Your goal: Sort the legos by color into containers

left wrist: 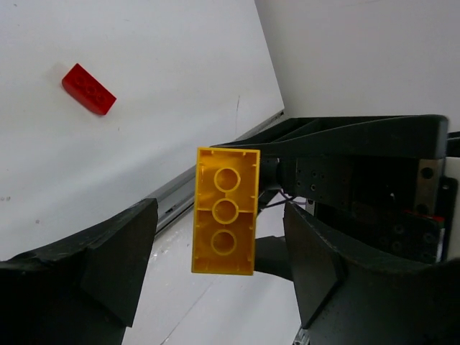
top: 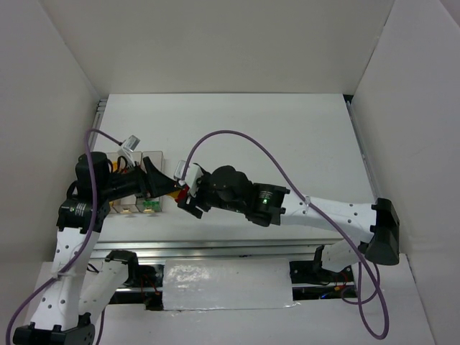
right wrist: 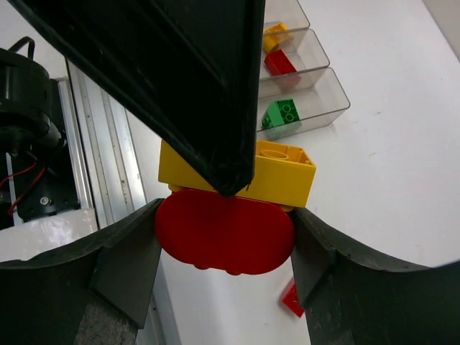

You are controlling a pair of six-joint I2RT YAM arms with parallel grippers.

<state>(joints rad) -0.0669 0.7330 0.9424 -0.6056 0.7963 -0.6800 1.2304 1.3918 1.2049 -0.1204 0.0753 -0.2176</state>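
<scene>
Clamped in right gripper [top: 188, 195]: red oval plastic piece [right wrist: 224, 231] plus yellow plastic brick [left wrist: 224, 210], latter between parted jaws of left gripper [left wrist: 219, 237].

Your left arm [top: 72, 244] stands up from its base at the near left, bent at the elbow, with the wrist turned to the right. The left gripper [left wrist: 219, 230] faces the right one, fingers [left wrist: 108, 266] spread apart. Your right arm [top: 323, 212] reaches to the left. The right gripper [right wrist: 224, 230] meets the left tip to tip, its jaws clamped on a red lego [right wrist: 215, 248]. One left finger crosses above it.
</scene>
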